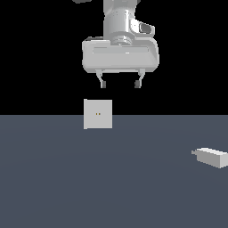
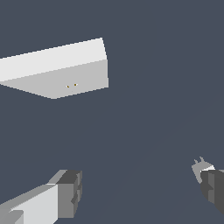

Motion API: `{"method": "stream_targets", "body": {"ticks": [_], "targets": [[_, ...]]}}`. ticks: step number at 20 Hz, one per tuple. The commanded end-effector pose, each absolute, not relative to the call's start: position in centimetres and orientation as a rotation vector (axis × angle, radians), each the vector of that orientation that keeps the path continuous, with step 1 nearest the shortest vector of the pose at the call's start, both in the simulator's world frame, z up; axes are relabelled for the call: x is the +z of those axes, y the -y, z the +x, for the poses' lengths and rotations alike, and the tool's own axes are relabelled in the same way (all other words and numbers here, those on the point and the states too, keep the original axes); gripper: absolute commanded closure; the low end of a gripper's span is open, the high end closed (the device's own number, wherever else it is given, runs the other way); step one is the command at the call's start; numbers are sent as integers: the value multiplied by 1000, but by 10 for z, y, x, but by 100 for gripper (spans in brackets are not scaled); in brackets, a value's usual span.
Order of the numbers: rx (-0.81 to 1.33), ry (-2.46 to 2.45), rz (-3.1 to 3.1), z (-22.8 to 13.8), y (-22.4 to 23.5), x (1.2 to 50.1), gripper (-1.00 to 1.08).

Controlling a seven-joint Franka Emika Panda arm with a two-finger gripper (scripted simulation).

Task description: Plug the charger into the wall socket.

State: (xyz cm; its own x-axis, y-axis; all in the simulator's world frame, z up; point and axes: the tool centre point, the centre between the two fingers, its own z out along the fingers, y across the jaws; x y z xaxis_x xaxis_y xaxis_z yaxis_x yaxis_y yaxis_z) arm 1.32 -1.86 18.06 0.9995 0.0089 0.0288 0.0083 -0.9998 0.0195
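Note:
The charger (image 1: 210, 156) is a small light-grey block with a narrow stub, lying on the dark floor at the exterior view's right. In the wrist view only its stub end (image 2: 200, 166) peeks out beside one finger. The wall socket (image 1: 98, 114) is an upright light-grey square plate with two tiny yellowish holes at its centre, and it also shows in the wrist view (image 2: 61, 72). My gripper (image 1: 120, 84) hangs high above the floor, above and slightly to the exterior view's right of the socket. It is open and empty, with its fingers (image 2: 65, 192) spread wide.
A flat dark grey-blue floor (image 1: 111, 187) spreads under everything, with a black background behind it. The white gripper body and wrist fill the upper middle of the exterior view.

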Motion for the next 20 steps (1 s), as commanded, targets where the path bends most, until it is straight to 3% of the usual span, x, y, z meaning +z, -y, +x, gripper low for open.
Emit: {"method": "stream_targets", "body": {"ticks": [1,20], "targets": [[45,-13,3122,13,19,181,-92],[176,-166,3132,-18,60,157,-92]]}}
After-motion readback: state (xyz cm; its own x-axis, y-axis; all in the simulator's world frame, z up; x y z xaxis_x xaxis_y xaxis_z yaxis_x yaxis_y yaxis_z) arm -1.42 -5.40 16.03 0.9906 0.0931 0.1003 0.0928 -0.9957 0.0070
